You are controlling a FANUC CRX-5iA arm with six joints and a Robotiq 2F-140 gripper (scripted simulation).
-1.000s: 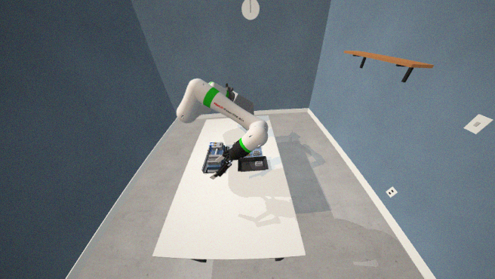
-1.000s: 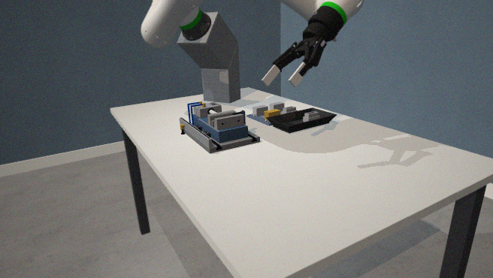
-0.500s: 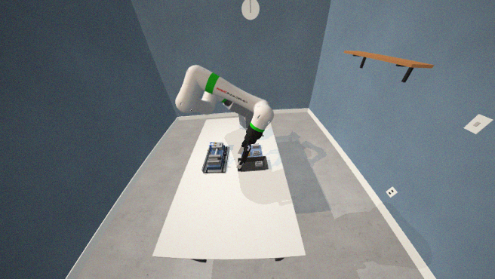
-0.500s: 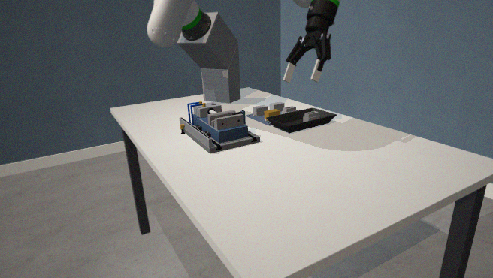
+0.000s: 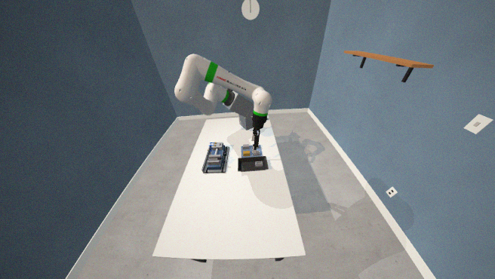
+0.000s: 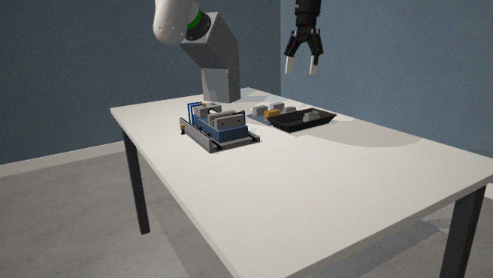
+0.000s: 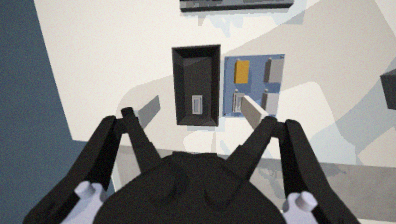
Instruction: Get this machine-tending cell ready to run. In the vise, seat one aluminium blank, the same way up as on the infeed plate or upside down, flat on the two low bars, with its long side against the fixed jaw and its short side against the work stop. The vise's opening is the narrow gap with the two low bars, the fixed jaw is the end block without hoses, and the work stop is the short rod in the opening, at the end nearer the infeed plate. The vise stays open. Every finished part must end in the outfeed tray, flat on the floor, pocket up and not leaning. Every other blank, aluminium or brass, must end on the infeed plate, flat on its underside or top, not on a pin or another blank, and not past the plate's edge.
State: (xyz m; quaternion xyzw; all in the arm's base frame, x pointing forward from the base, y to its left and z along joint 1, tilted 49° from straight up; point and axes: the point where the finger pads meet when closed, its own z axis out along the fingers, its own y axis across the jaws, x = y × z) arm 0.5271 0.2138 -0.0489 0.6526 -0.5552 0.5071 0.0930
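Note:
My gripper (image 6: 300, 68) is open and empty, high above the infeed plate and tray; it also shows in the wrist view (image 7: 201, 112). The black outfeed tray (image 7: 196, 91) holds one grey finished part (image 7: 197, 105), lying flat with its pocket up. Beside the tray, the blue infeed plate (image 7: 254, 85) carries a brass blank (image 7: 242, 71) and two aluminium blanks (image 7: 273, 70) (image 7: 271, 101). A fourth grey block (image 7: 237, 101) on the plate is partly hidden by my finger. The vise (image 6: 219, 125) stands to the left; I cannot see into its opening.
The grey robot pedestal (image 6: 219, 71) stands on the table behind the vise. The vise's blue hoses (image 6: 192, 109) are at its far end. The table edge runs close below the tray in the wrist view.

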